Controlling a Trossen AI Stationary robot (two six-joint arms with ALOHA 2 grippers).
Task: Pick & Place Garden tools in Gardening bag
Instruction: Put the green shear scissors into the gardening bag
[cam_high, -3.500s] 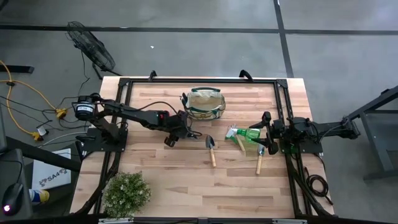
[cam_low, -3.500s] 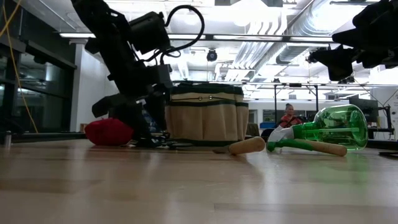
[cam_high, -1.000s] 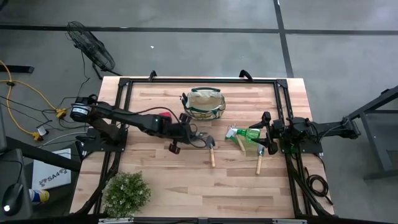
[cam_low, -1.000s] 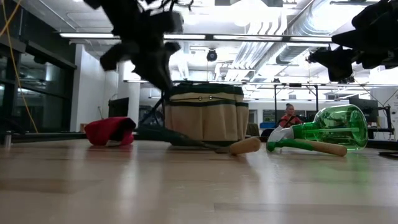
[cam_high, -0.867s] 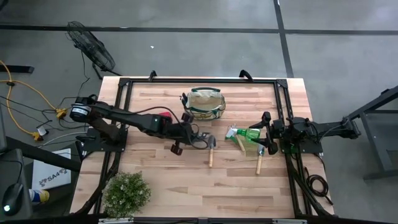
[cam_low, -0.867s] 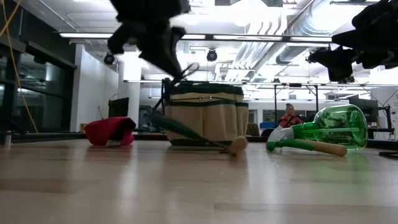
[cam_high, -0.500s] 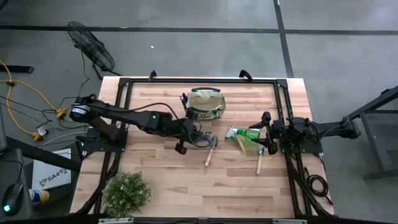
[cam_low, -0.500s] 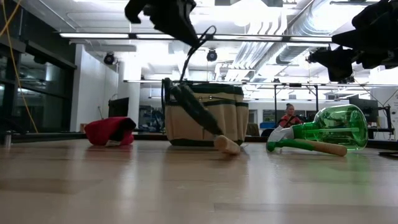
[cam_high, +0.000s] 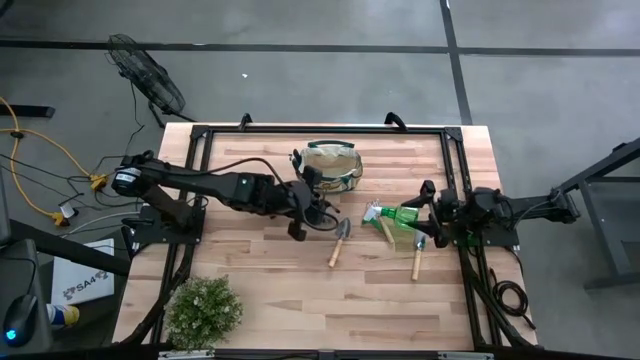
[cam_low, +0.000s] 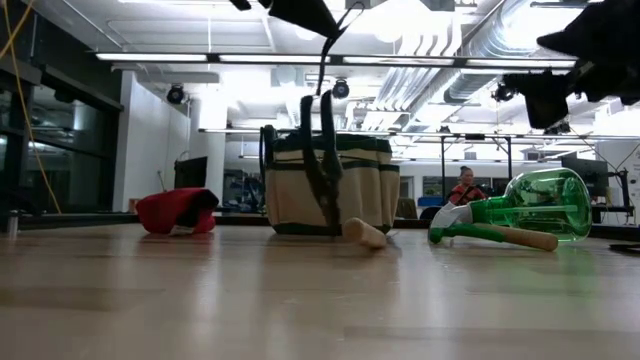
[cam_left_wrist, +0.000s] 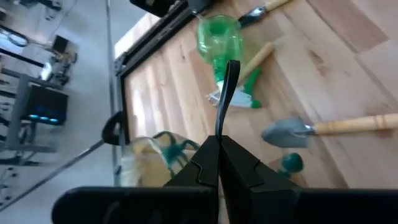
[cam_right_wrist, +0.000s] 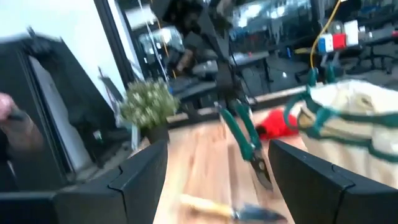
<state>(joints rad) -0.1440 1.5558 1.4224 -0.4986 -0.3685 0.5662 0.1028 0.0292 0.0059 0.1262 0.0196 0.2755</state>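
My left gripper is shut on a pair of green-handled shears and hangs just in front of the beige, green-trimmed gardening bag. The shears dangle in front of the bag. One wooden-handled trowel lies flat on the table right beside them. The green sprayer, a wooden handle under it and a second trowel lie at the right. Above them my right gripper stands open. A red cloth item rests on the table left of the bag. My left gripper pinches the shears by a thin black strap between its two fingers, which slant down from the table's left. The shears hang below the fingers, handles up and blades down. Whether the blade tips touch the table I cannot tell.
A bushy green plant stands at the near left corner. A black frame runs around the tabletop. Bare wood spreads over the near middle of the table. A person sits far off in the room behind.
My left gripper has shut, risen and gone toward the bag. The shears have swung from lying slanted on the table to hanging nearly upright. The nearby trowel has turned about, its handle end swinging toward the table's left.
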